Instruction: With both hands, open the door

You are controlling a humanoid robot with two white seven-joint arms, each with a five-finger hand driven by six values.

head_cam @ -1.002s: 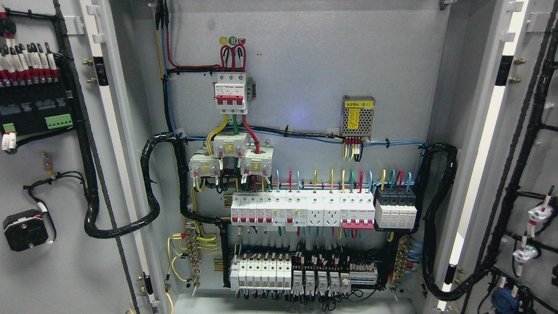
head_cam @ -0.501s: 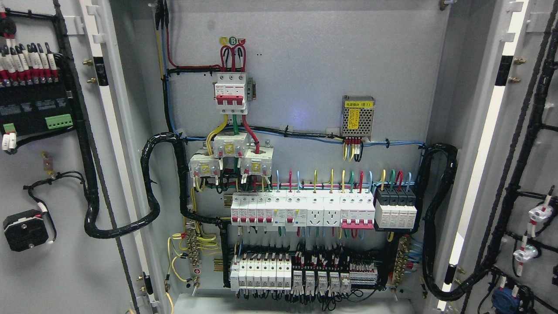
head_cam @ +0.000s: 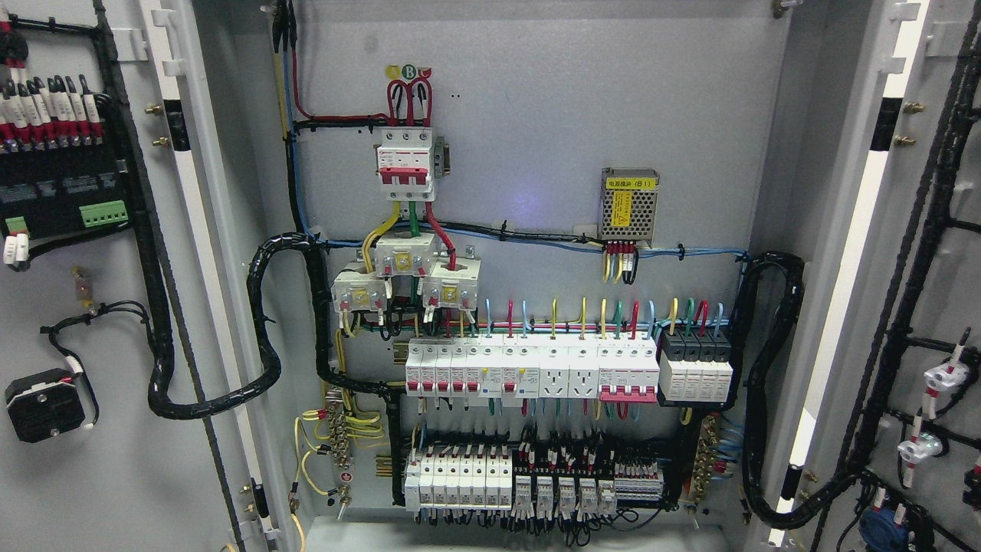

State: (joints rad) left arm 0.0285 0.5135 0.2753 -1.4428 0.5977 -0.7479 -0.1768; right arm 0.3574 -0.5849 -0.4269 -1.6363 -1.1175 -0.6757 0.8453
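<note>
Both steel cabinet doors, left door [head_cam: 92, 475] and right door [head_cam: 943, 268], stand open: stiff, heavy; grip outer edges. Neither hand visible, fingers unknowable.

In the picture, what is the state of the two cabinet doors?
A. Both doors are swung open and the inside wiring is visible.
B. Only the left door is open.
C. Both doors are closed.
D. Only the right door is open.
A: the left door and the right door both stand swung outward, showing their inner faces with cable bundles, and the back panel with its rows of breakers is fully exposed between them.
</note>
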